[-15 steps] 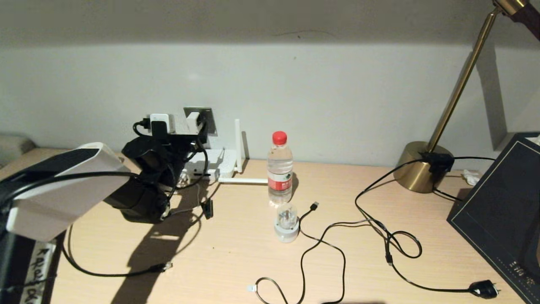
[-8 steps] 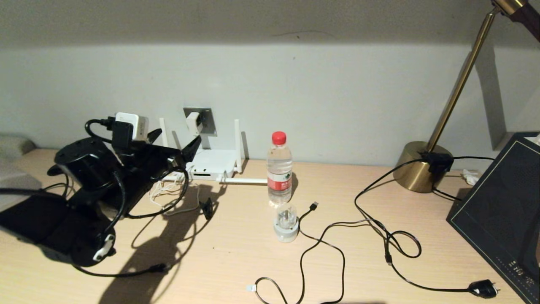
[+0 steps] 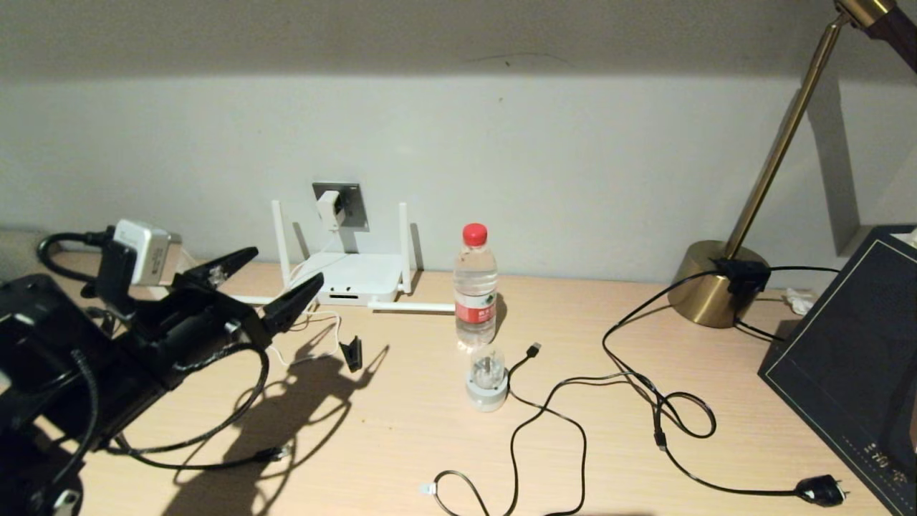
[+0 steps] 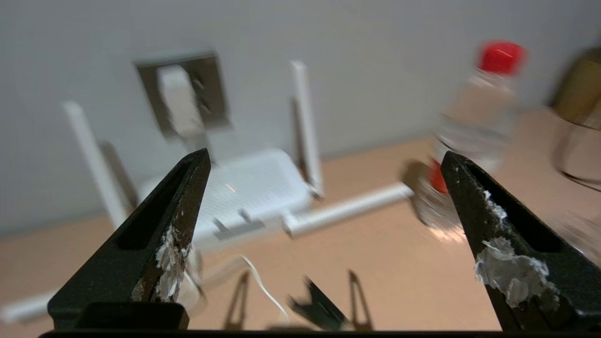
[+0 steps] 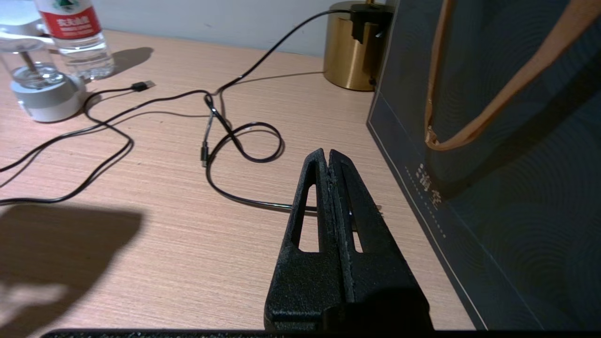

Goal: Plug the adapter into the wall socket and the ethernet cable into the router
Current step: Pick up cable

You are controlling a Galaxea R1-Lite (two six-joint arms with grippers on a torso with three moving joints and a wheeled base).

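Observation:
The white adapter (image 3: 328,207) sits plugged into the grey wall socket (image 3: 347,203), and its thin white cord hangs down to the desk. Below the socket lies the white router (image 3: 360,278) with its antennas. My left gripper (image 3: 286,265) hangs open and empty above the desk, left of the router and apart from it. In the left wrist view the adapter (image 4: 176,98), socket (image 4: 209,87) and router (image 4: 253,188) lie ahead of the open left gripper (image 4: 324,157). The black ethernet cable (image 3: 179,466) lies at the front left, clear plug tip (image 3: 285,451) free. My right gripper (image 5: 328,152) is shut and empty.
A small black clip (image 3: 351,353) lies before the router. A water bottle (image 3: 475,287) and a round white-and-clear gadget (image 3: 487,378) stand mid-desk. Black cords loop to the right, with a USB tip (image 3: 534,349) and a mains plug (image 3: 820,491). Brass lamp base (image 3: 709,287) and dark bag (image 3: 852,358) stand right.
My left arm has pulled away from the wall socket, leftward and toward the desk's front. The adapter stays in the socket and the router has come into view.

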